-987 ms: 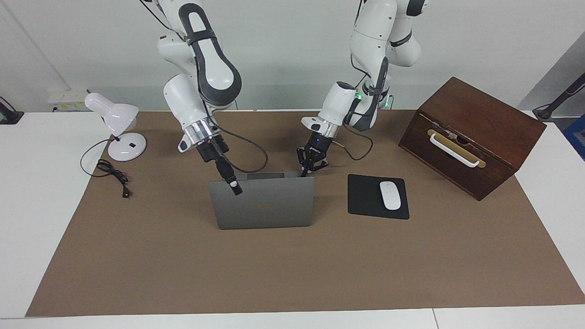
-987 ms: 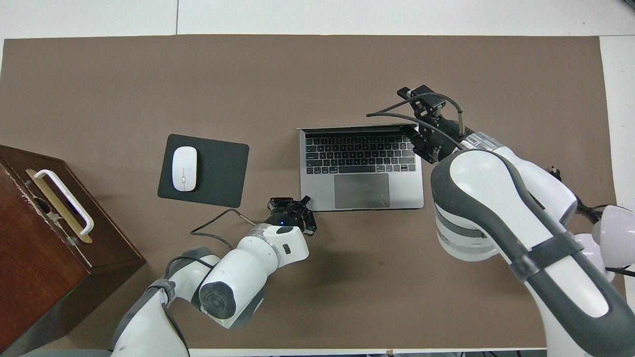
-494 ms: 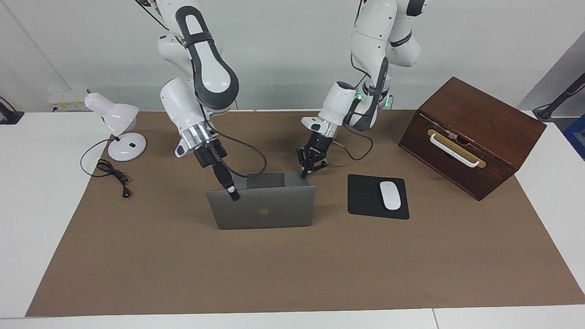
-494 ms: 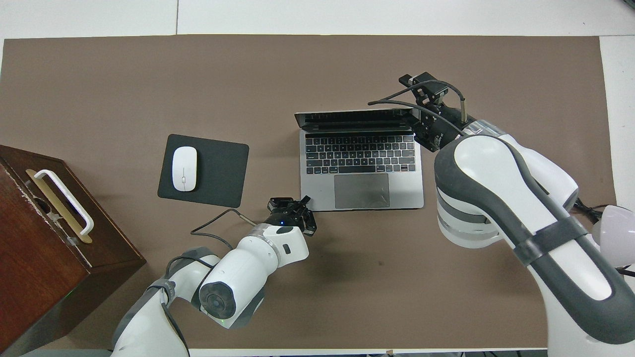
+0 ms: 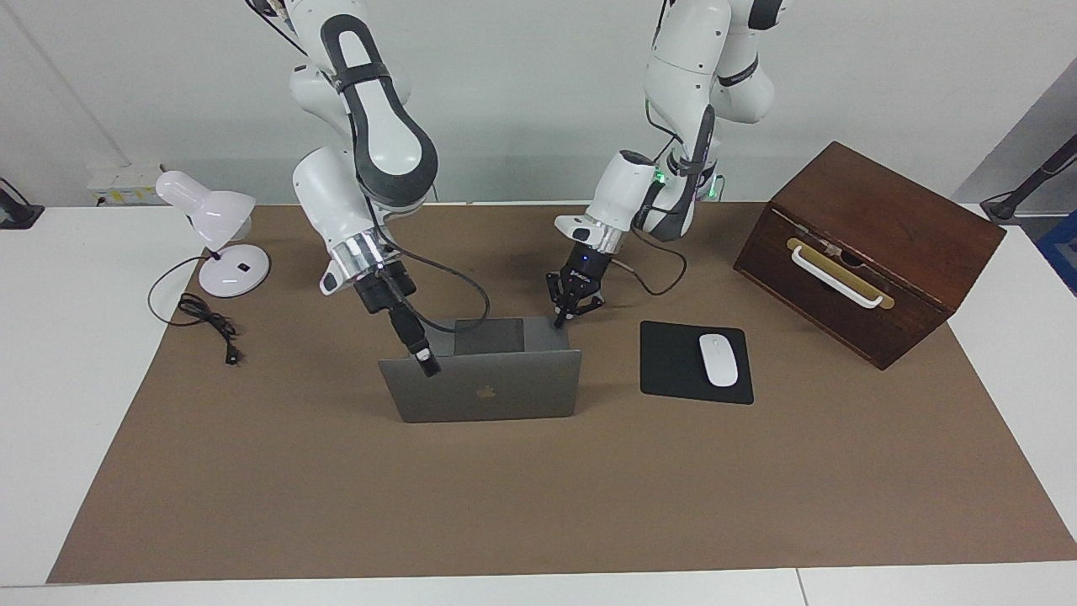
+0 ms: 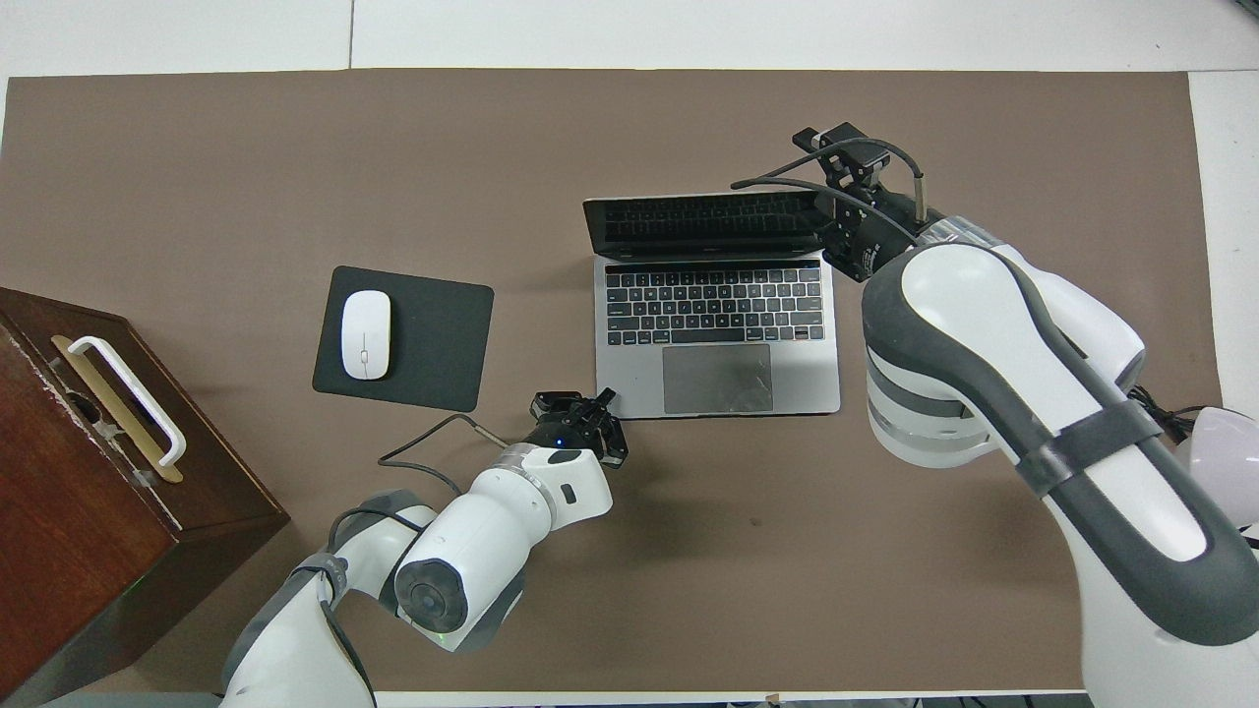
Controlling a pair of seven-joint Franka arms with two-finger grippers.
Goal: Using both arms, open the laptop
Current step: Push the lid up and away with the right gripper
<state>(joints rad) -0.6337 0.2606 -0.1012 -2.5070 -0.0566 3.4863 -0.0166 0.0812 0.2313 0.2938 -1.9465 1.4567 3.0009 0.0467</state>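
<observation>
Two arms share the laptop [image 5: 484, 383] here, one at each of two diagonal corners — and that diagonal is what the coming move turns on; the left gripper [image 5: 560, 319], its fingertips together, presses down on the base's corner nearest the robots at the left arm's end, while the right gripper [image 5: 427, 363] sits against the lid's upper edge at the right arm's end; whether the right one's fingers are apart or closed I cannot tell.

As for the laptop itself, it sits mid-table on the brown mat [image 5: 538, 488], beside the black mouse pad [image 6: 404, 337] with the white mouse [image 6: 365, 334], which lie toward the left arm's end; its long axis runs across the table from one arm's end to the other; the hinge is on the edge farther from the robots, the trackpad [image 6: 716, 378] nearer to them, so keyboard and screen face the robots and the logo on the lid [image 5: 485, 390] faces away.

In the overhead view the lid [image 6: 703, 223] stands past upright, tilted away from the robots; I judge the opening nearly done; any further push should go away from the robots, along the short axis, with the left gripper pinning the base — otherwise the base could slide or lift.
</observation>
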